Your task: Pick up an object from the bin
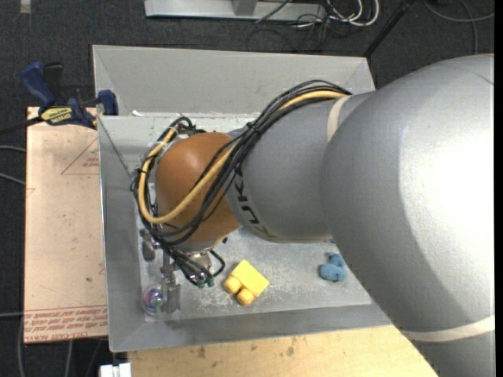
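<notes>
The gripper (163,285) hangs low in the grey metal bin (118,234), left of the yellow plastic block (246,282) and just beside a small glassy purple ball (152,297). Whether it is spread or pressed together cannot be told. A small blue lump (333,269) lies right of the block.

Yellow block (246,282), blue lump (332,269), grey bin (236,73)

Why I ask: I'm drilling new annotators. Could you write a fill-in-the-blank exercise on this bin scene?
1. The block on the floor of the bin is coloured ____.
2. The small lumpy thing, on the block's right in the view, is coloured ____.
3. The gripper hangs beside a small shiny round thing in the bin's near corner on the view's ____ side.
Missing words: yellow; blue; left.
</notes>
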Robot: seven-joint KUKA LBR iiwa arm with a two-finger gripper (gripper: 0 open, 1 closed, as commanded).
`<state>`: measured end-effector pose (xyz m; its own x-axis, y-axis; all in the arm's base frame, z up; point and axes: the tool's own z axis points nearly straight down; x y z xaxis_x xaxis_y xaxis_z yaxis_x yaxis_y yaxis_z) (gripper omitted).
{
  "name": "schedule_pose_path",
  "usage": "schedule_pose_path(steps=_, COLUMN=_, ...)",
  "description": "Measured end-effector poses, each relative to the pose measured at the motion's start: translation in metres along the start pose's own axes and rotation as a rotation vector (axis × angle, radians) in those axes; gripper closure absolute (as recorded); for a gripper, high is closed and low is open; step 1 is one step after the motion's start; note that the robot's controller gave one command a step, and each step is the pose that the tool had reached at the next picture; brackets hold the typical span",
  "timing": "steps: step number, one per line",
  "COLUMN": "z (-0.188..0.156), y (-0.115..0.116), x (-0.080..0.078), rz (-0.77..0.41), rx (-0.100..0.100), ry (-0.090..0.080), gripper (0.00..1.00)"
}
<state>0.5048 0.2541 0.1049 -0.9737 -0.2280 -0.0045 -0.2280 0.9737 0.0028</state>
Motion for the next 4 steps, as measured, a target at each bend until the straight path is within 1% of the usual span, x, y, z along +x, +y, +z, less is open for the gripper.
schedule_pose_path(steps=1, z=0.032, y=0.002, x=0.02, rz=-0.136, rx=0.0, ry=-0.012, gripper=0.0)
schedule_pose_path(steps=2, z=0.035, y=0.003, x=0.024, rz=-0.137, rx=0.001, ry=0.003, gripper=1.0)
schedule_pose_path(steps=3, z=-0.088, y=-0.015, x=0.009, rz=-0.144, rx=0.001, ry=-0.007, gripper=1.0)
schedule_pose_path(steps=4, z=-0.062, y=-0.028, x=0.026, rz=-0.069, rx=0.002, ry=0.006, gripper=1.0)
